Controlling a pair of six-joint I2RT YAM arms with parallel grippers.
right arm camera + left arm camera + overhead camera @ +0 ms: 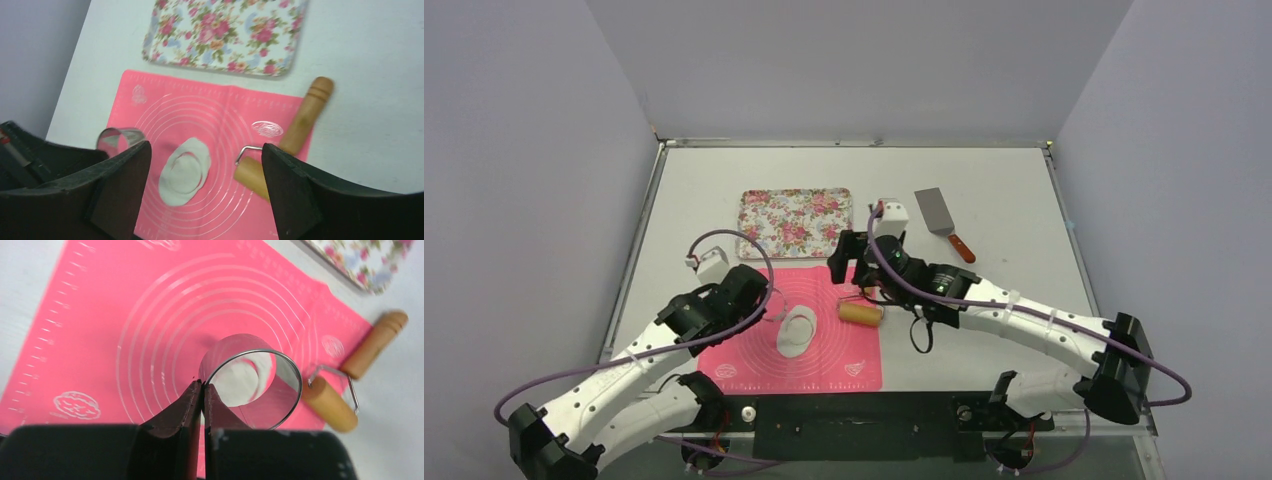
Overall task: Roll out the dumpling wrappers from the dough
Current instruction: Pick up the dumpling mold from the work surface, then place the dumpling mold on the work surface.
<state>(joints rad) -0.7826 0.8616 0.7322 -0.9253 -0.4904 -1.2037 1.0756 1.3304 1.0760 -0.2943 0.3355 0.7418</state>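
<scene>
Plain lilac-grey walls close in a white bench (984,200) on three sides. A pink silicone mat (754,365) printed with white rings lies at the bench's near edge. Just beyond the mat sits a rectangular floral tray (795,222). A metal spatula with an orange handle (939,212) lies toward the far right.

A flat oval sheet of white dough (796,332) lies at the mat's middle. Inside it a circular line marks off one thin, round, smooth dumpling wrapper (183,174), lying within the sheet.

A wooden rolling pin with a wire frame (861,313) lies at the mat's right edge, well apart from the dough.

The left gripper (202,385) is clamped on the rim of a round metal ring cutter (287,390), which it holds just beside the dough's left edge. Whether the ring touches the mat cannot be told.

The right gripper (205,147) stands with its jaws wide apart and nothing between them. It is above the mat's far right part, with the wrapper to its near left.
</scene>
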